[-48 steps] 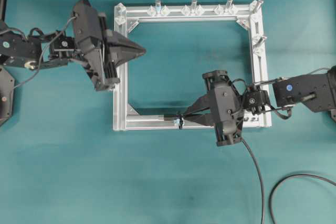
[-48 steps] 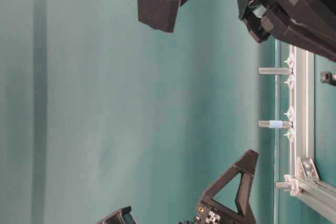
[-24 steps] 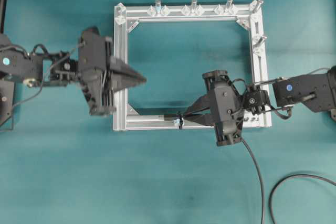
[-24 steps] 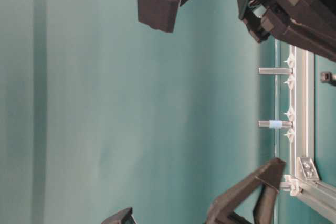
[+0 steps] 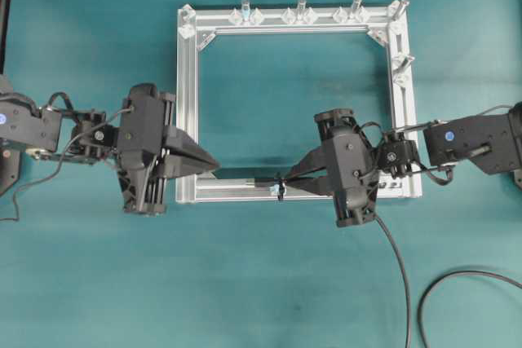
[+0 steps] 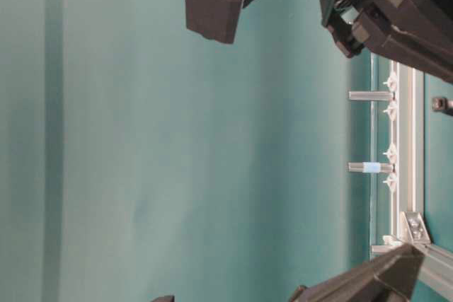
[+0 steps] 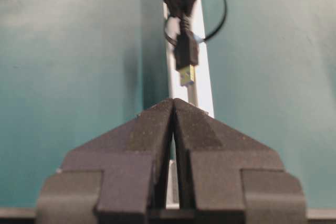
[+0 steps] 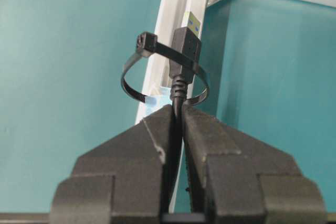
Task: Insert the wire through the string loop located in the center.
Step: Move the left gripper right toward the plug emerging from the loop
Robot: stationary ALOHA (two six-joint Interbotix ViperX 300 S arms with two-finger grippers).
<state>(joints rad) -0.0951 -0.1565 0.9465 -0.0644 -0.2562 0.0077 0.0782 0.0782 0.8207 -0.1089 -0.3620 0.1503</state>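
Right gripper [image 8: 177, 114]: fingers clamped on the wire [image 8: 178, 95], just behind its moulded black plug body.
Wire, location: the plug stands forward of the right fingertips, passed through the string loop [image 8: 137, 88]; its gold tip [image 7: 186, 75] shows on the far side of the loop, over the frame bar. Behind the gripper the cable trails out over the table [image 5: 396, 260] and curves back in at the view's edge.
String loop: thin black band with a small square head, standing up on the near bar of the frame [image 5: 236, 192] just ahead of the right fingertips; a pale-blue piece sits under it on the bar.
Left gripper [image 7: 173, 106]: fingers pressed together, nothing between them; tips point at the gold tip and stand just short of it, apart from it.
Frame: square of silver grooved aluminium bars, corner brackets, short upright silver posts [image 5: 301, 7] along the far and right sides.
Surface: plain teal cloth, matt, faintly mottled.
Writing: none readable.
Fingers, material: black, grainy, wedge-shaped.
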